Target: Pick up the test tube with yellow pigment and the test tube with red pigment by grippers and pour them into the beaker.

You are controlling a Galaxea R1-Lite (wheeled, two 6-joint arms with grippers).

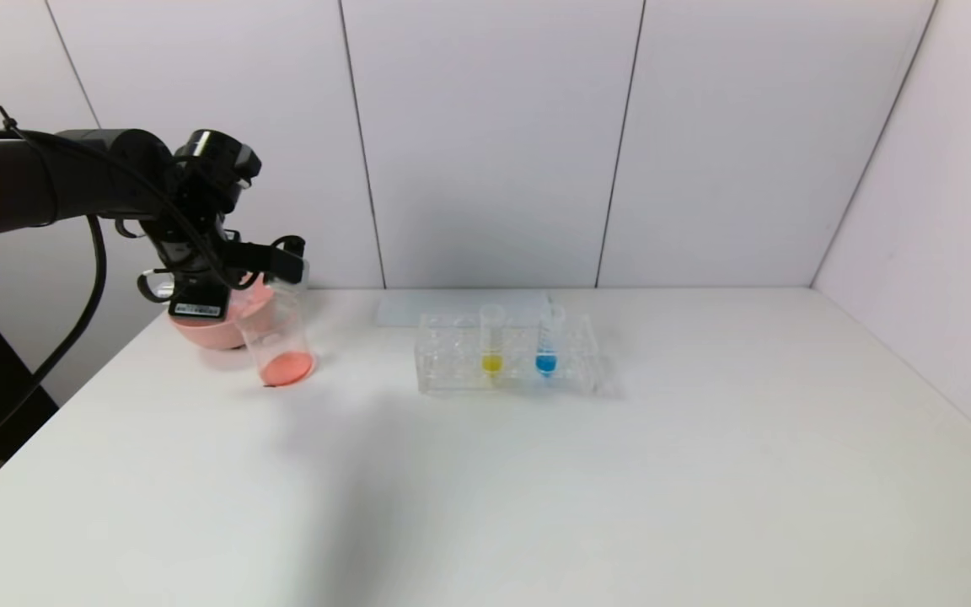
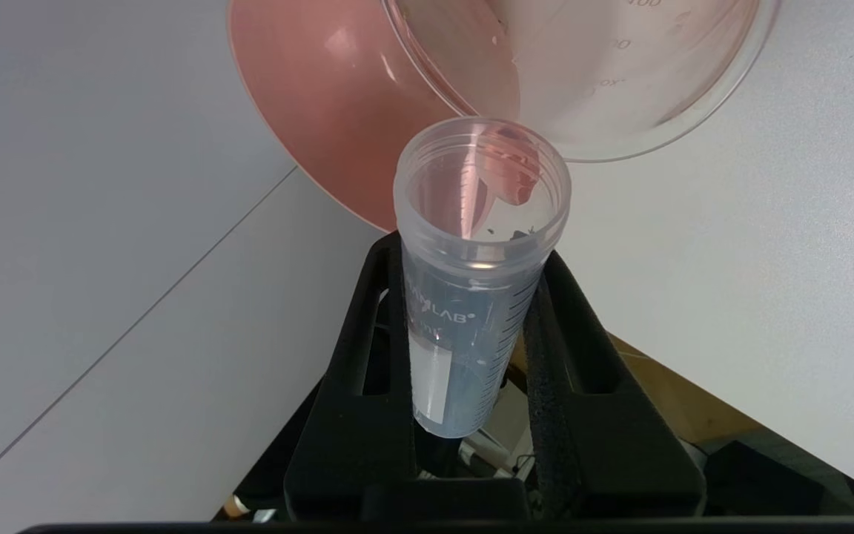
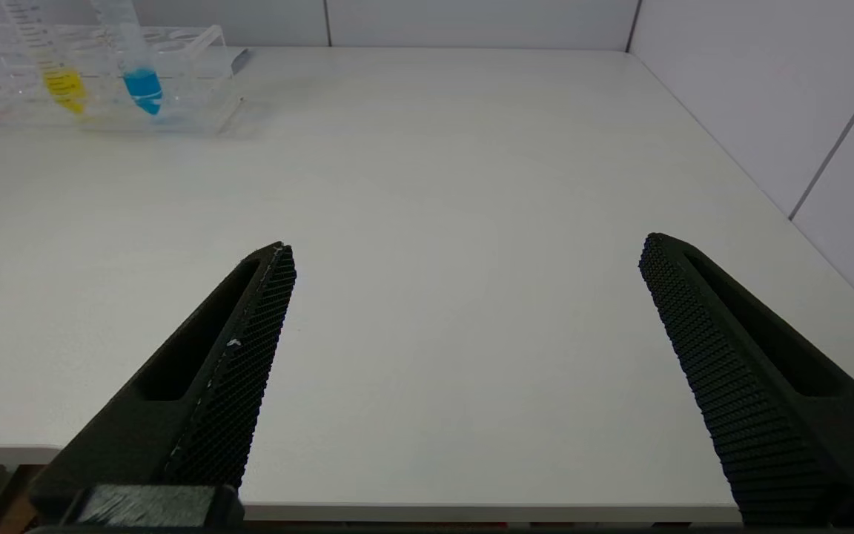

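Left gripper [image 2: 471, 326] is clamped on the clear graduated plastic test tube with red pigment [image 2: 475, 282], held up at the table's far-left side with the tube mouth right at the flared rim of the clear glass beaker [image 1: 276, 341]. Tube looks nearly drained: only a pinkish film and a small reddish pool near its mouth in the left wrist view. Beaker has a shallow layer of red-orange liquid at the bottom and looks tilted in the head view. A pink round bowl [image 1: 214, 330] sits just behind the beaker, touching or nearly so; can't tell its contents.

The clear plastic tube rack [image 1: 509, 364] sits mid-table, well apart from the beaker. In it, upright: the clear test tube with yellow pigment [image 1: 491, 341], and just beside it a clear tube with blue liquid [image 1: 547, 344]. Each holds a little liquid at the tip.

Right gripper [image 3: 464, 259] hovers low over the white table [image 1: 705, 472] near its front edge, fingers spread wide, holding nothing.
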